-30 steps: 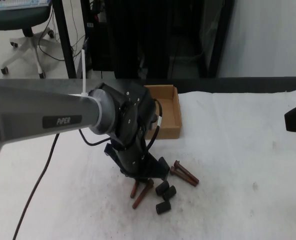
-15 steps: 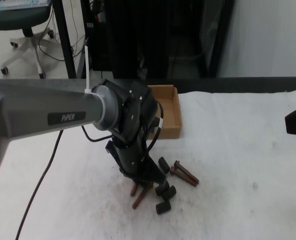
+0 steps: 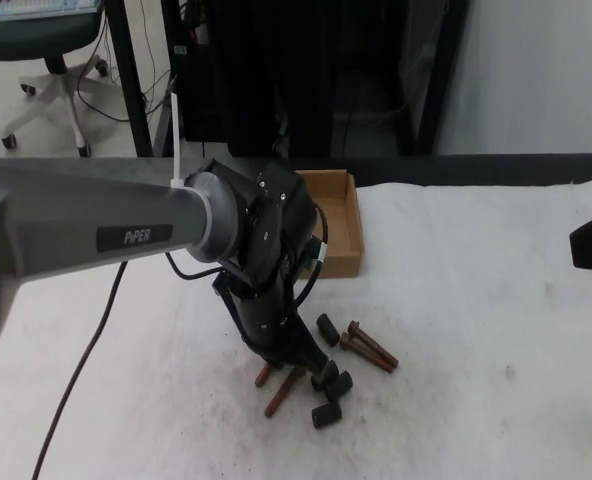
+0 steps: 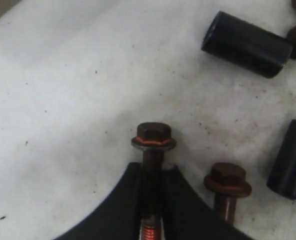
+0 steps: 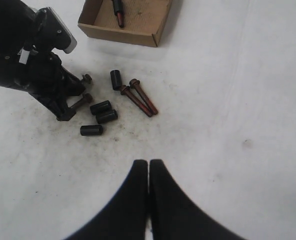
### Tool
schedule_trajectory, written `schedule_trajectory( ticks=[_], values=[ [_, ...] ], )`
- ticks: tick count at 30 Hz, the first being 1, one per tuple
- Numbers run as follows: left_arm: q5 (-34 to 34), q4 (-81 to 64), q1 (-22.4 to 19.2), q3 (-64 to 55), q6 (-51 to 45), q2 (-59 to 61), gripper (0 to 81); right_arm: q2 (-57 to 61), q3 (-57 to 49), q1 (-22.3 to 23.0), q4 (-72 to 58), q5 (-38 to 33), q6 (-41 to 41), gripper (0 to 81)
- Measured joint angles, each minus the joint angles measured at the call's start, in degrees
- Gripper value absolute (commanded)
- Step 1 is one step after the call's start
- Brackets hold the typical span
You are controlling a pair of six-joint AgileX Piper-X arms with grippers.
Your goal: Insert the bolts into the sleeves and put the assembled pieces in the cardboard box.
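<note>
Bolts (image 3: 374, 347) and sleeves (image 3: 327, 413) lie scattered on the white bench (image 3: 496, 330), just nearer than the cardboard box (image 3: 341, 265). My left arm (image 3: 126, 235) hangs over the heap and covers part of it, yet I count four bolts and four sleeves around my left gripper (image 3: 300, 364). From my left wrist, my fingers (image 4: 118, 210) are clamped on the shank of one bolt (image 4: 153, 140), its head just past my tips; whether it touches the bench I cannot tell. A second bolt (image 4: 227, 182) lies just beside it, with two sleeves near, one cut by the edge. From my right wrist, my right gripper (image 5: 148, 167) hangs well apart from the heap, fingers pressed together on nothing. Across the bench my left gripper stands among the parts and hides the shanks of two bolts. Two more bolts lie side by side, a single sleeve just beside their heads, and three sleeves cluster near. Inside the cardboard box lies one assembled piece (image 5: 118, 9).
</note>
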Motion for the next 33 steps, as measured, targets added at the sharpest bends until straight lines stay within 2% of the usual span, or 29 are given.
schedule_trajectory(
  ticks=[9,12,20,33],
  values=[
    [-1.10,-3.40,0.00,0.00,-6.21,-0.47,0.0,0.00,0.00,0.00,0.87,-0.10,-0.36,0.8],
    [-1.22,-2.70,0.00,0.00,-5.40,-1.21,0.0,0.00,0.00,0.00,1.28,-0.04,-0.36,0.8],
    [-3.41,13.37,0.00,1.23,0.29,-1.97,0.0,0.00,0.00,0.00,1.39,-0.04,-0.36,0.8],
    [-1.40,14.30,0.00,1.63,2.90,-2.36,0.0,0.00,0.00,0.00,1.39,-0.58,-0.36,0.8]
  ],
)
